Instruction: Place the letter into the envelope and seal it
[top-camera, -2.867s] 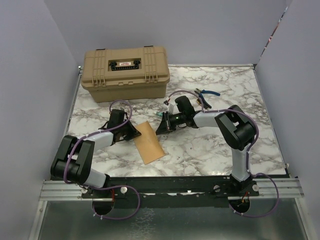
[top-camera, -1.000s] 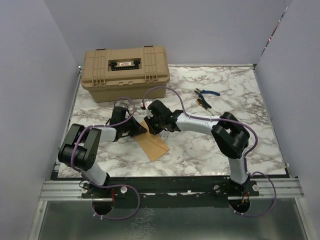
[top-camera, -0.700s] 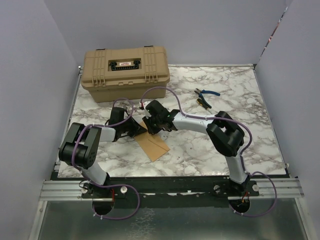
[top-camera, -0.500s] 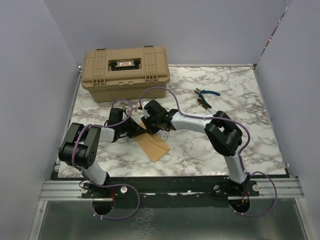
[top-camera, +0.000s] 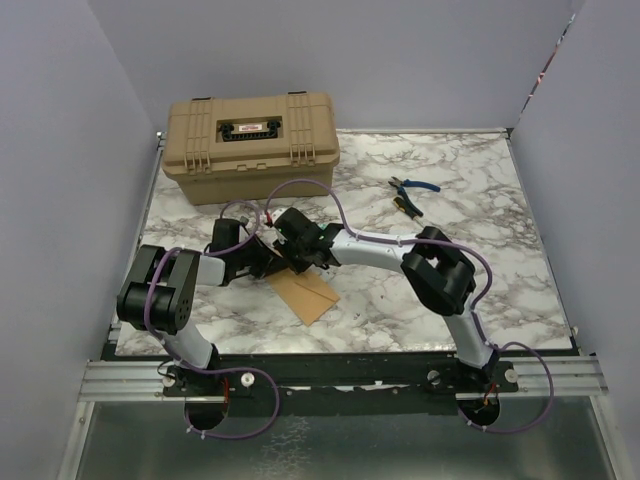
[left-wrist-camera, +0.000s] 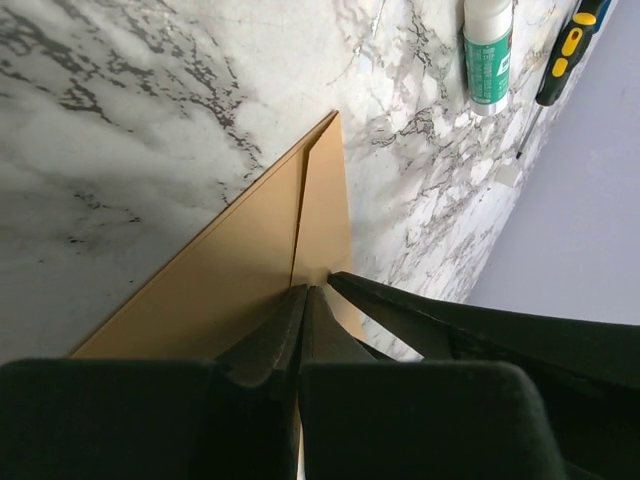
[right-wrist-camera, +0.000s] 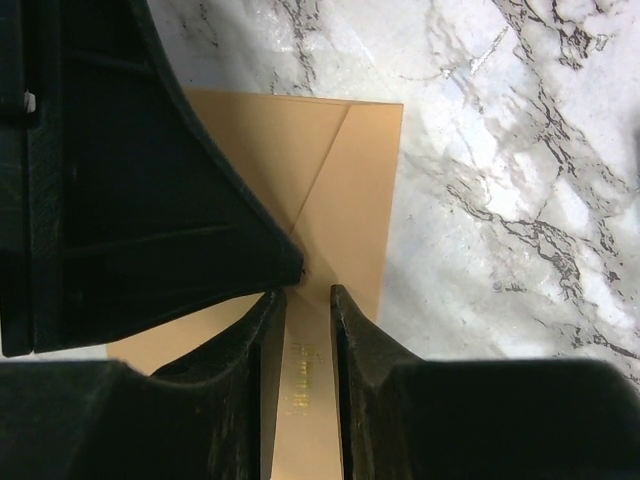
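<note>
Sealing looks like the step in hand: no loose letter shows, so I judge it already inside the envelope (top-camera: 305, 290), which lies flat on the worktop (top-camera: 420, 190), flap (right-wrist-camera: 260, 150) folded down. The left tool (left-wrist-camera: 305, 290) is pressed together, tips on the envelope by the flap's point; the right tool (right-wrist-camera: 305, 292) meets it there, jaws slightly spread, gripping nothing I can see.

Matt kraft-paper envelope (top-camera: 305, 292), glossy marble-look table (top-camera: 520, 270), matt plastic case (top-camera: 250, 150)
</note>
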